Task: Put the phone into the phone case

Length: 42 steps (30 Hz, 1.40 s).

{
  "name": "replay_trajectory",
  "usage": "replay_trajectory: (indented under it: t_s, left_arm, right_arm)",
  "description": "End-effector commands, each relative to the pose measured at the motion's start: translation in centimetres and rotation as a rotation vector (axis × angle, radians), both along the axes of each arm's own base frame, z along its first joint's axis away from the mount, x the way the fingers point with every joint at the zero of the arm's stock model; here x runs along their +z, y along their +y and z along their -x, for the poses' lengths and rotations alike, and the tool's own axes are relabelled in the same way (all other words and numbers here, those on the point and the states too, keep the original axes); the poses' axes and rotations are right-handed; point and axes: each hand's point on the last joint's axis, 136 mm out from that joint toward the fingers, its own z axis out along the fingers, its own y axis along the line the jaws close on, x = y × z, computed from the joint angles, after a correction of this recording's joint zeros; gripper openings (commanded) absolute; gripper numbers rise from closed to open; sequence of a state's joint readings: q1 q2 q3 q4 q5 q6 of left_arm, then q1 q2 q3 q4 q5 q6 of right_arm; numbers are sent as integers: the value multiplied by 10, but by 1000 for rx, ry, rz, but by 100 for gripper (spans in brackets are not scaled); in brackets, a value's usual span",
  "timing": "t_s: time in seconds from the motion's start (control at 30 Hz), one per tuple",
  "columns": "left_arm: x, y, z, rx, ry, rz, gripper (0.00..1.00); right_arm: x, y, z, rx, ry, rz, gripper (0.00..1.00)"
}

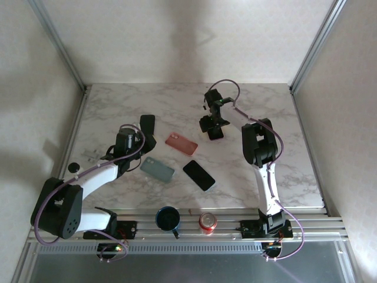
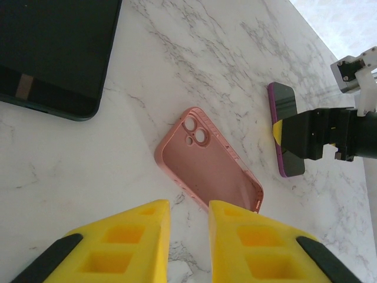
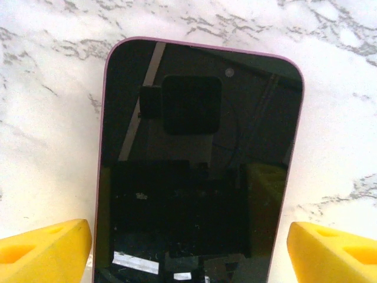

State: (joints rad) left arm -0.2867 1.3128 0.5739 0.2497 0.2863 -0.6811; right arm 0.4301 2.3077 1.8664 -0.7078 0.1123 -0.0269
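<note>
The purple-edged phone [image 3: 200, 147] lay flat and screen up on the marble surface [image 1: 265, 112], towards the far right side. The right hand [image 3: 188, 233] was over its middle with its yellow fingers [image 3: 44, 247] spread wide, one on each side of the phone. The left finger sat right at the phone's edge, and a thin strip of marble showed between the phone and the other finger, so the hand straddled the phone without clearly pinching it. The pink case [image 2: 209, 162] lay near the middle of the surface, open side up and empty, with its camera cut-out at the far end. It was apart from the purple-edged phone and between the two hands. The left hand [image 2: 188, 206] hung just to the left of the case, its fingers drawn close with a narrow gap and nothing between them. A dark green phone [image 2: 53, 53] lay to the left of the pink case. Nearer the arms, a grey-green item [image 1: 157, 170], phone or case I could not tell, lay beside a black phone [image 1: 198, 175]. A blue mug [image 1: 168, 218] and a red can [image 1: 207, 222] stood at the near edge between the arm bases.
</note>
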Motion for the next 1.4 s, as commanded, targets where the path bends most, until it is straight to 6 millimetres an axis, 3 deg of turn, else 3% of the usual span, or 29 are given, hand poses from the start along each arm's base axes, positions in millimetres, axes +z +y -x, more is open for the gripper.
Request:
replay_trajectory:
  t_s: [0.0,0.2,0.43,0.5,0.9,1.13,1.37]
  left_arm:
    - [2,0,-2,3,-7,-17,23]
    - [2,1,0,7,-6,-20,23]
    - [4,2,1,6,-10,-24,23]
    - [4,2,1,6,-12,-23,23]
    - [6,-1,-2,-7,-15,-19,23]
    - [2,-5,-7,-25,-10,-16,23]
    - [3,-22,-24,-111,1,-17,28]
  right_arm:
    - [-9,-1,6,20,40,43,84]
    - [-20,-2,12,19,93,61,81]
    - [-24,-4,16,-1,105,89,61]
    - [-21,-6,15,-14,94,88,60]
    - [54,9,16,-9,-33,-58,59]
    - [82,22,35,40,-63,-87,59]
    - [95,40,67,117,-86,-76,59]
